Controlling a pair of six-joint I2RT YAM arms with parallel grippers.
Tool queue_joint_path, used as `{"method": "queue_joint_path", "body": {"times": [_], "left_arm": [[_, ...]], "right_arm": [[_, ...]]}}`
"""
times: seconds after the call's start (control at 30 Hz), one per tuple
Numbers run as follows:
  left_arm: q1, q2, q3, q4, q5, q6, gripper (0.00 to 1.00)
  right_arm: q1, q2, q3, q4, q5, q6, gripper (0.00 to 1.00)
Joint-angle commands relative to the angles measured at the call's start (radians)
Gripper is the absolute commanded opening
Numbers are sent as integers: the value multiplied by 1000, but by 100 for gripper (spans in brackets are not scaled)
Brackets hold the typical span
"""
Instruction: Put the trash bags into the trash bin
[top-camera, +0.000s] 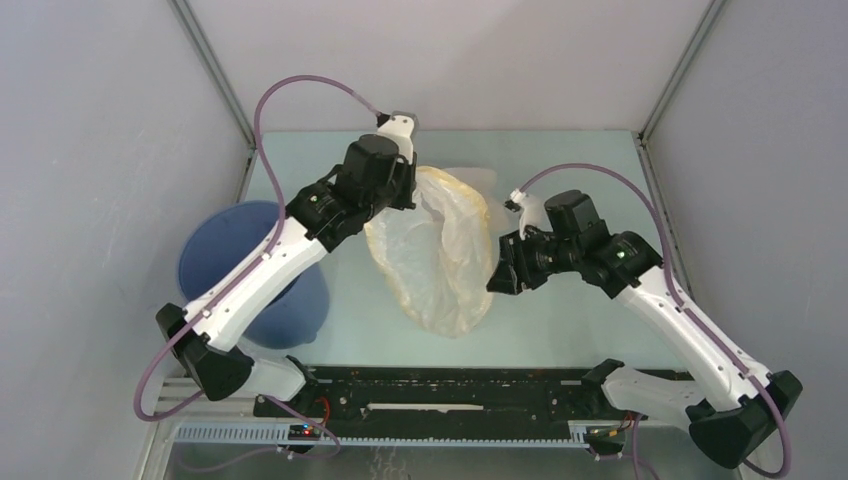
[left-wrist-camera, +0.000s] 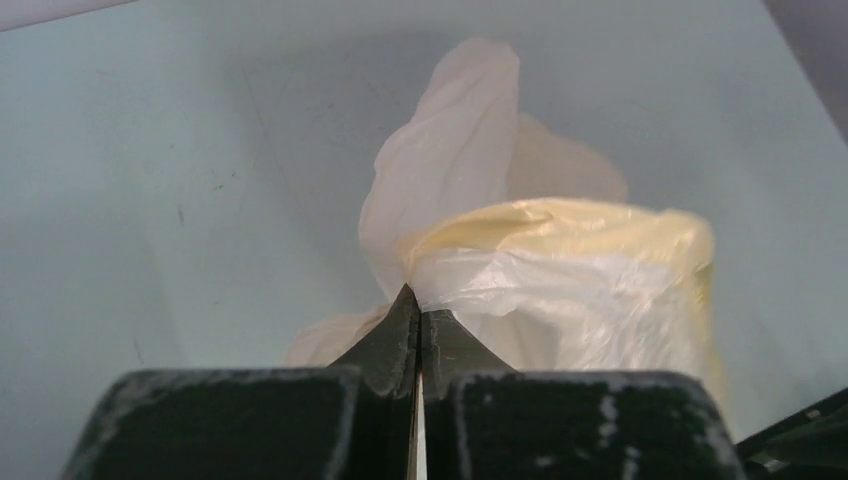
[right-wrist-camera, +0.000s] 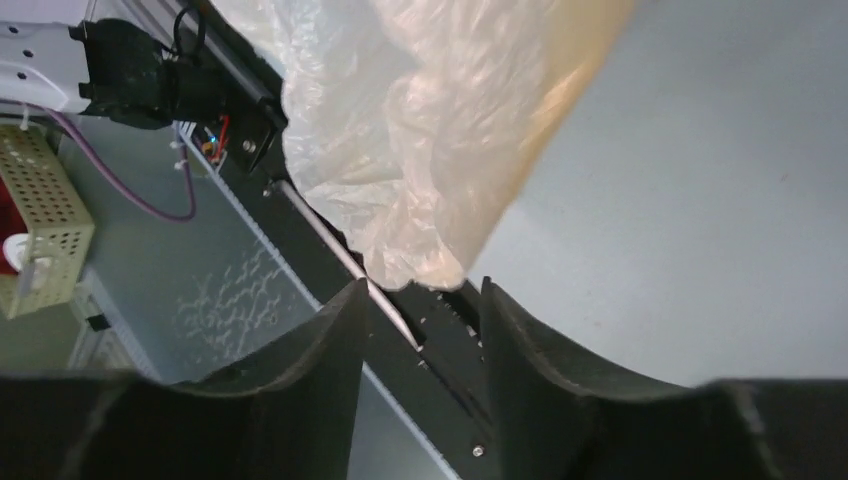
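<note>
The trash bag (top-camera: 440, 250) is a wrinkled translucent cream film with a yellowish rim, hanging from my left gripper over the middle of the table. My left gripper (top-camera: 412, 190) is shut on the bag's far rim; the left wrist view shows its jaws (left-wrist-camera: 420, 312) pinched together on the film (left-wrist-camera: 560, 280). My right gripper (top-camera: 497, 277) is open beside the bag's right edge, apart from it; in the right wrist view the bag (right-wrist-camera: 420, 130) hangs just beyond its open fingers (right-wrist-camera: 420, 300). The blue trash bin (top-camera: 225, 255) stands at the left, partly hidden under my left arm.
The black base rail (top-camera: 450, 400) runs along the near edge, also seen in the right wrist view (right-wrist-camera: 450, 330). Grey walls close in the left, right and back. A perforated cream basket (right-wrist-camera: 35, 220) sits off the table.
</note>
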Motion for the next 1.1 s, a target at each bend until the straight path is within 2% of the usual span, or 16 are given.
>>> {"method": "queue_joint_path", "body": {"times": [0.0, 0.1, 0.2, 0.3, 0.47, 0.6, 0.73, 0.9, 0.97, 1.07], "left_arm": [[1, -38, 61, 33, 83, -34, 0], [2, -49, 70, 40, 151, -45, 0], [1, -51, 87, 35, 197, -60, 0], [2, -52, 103, 31, 222, -87, 0], [2, -49, 105, 44, 244, -142, 0], [2, -36, 118, 63, 271, -213, 0], [3, -12, 133, 72, 338, -287, 0], [2, 12, 138, 105, 399, -364, 0], [2, 20, 143, 106, 410, -382, 0], [11, 26, 146, 107, 411, -419, 0]], "right_arm": [[-45, -91, 27, 87, 4, 39, 63], [-182, -98, 27, 136, -47, 114, 76], [-323, -43, 23, 223, -286, 202, 79], [-325, 19, 22, 307, -382, 240, 79], [-164, 56, 18, 303, -295, 230, 75], [-54, 43, -37, 384, -166, 278, 75], [-14, 56, -56, 431, -102, 289, 75], [26, 63, -56, 411, 101, 273, 75], [27, 63, -55, 449, 108, 274, 75], [29, 50, -56, 517, 64, 297, 68]]}}
